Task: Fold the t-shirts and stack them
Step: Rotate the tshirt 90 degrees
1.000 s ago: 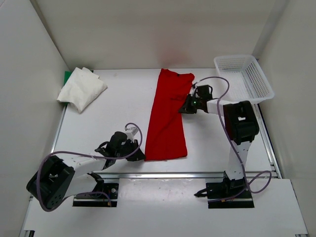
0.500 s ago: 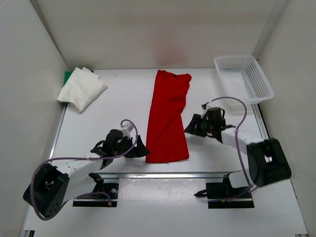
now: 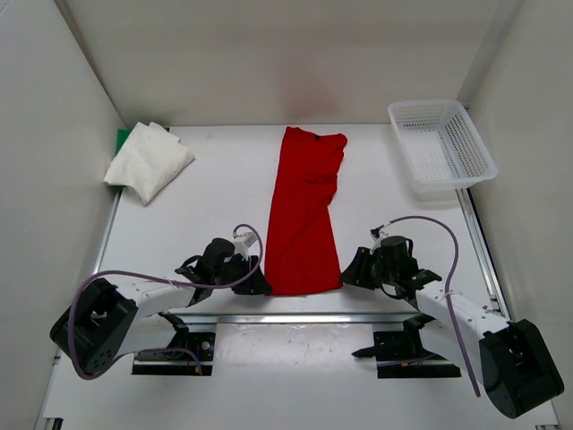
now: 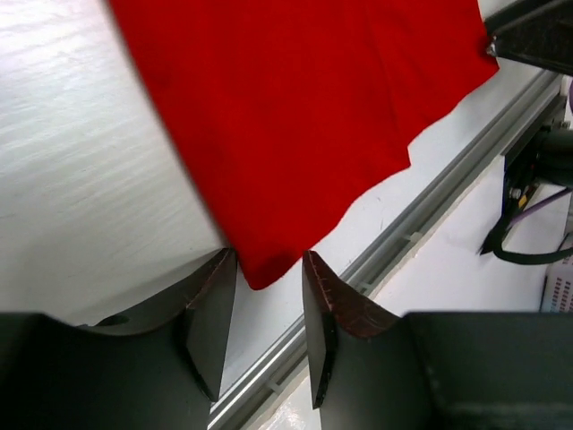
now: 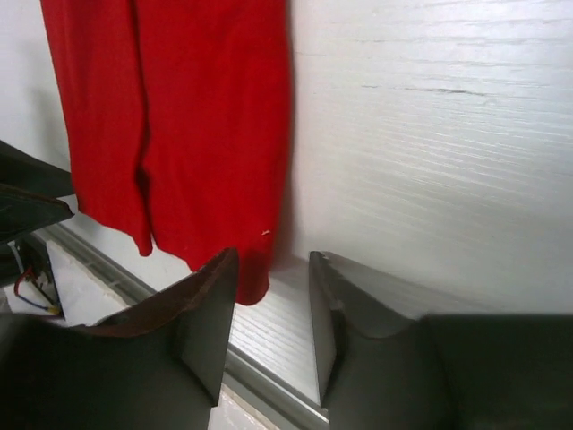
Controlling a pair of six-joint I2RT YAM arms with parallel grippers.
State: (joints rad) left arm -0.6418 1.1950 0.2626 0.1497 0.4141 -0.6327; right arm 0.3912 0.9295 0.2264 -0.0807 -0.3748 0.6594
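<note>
The red t-shirt (image 3: 304, 210) lies as a narrow strip down the middle of the table (image 3: 206, 215), ready for the end-to-end fold. Both my arms stretch low along the near edge. My left pincer (image 4: 267, 269) gapes around its near-left corner and my right pincer (image 5: 271, 269) gapes at the near-right. Next I should clench on those 2 corners.

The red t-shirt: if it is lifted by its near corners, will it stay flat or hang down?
Probably floppy: the red t-shirt lies in soft wrinkles, so it should droop when lifted. Likely light: its thin corner lies flat.
</note>
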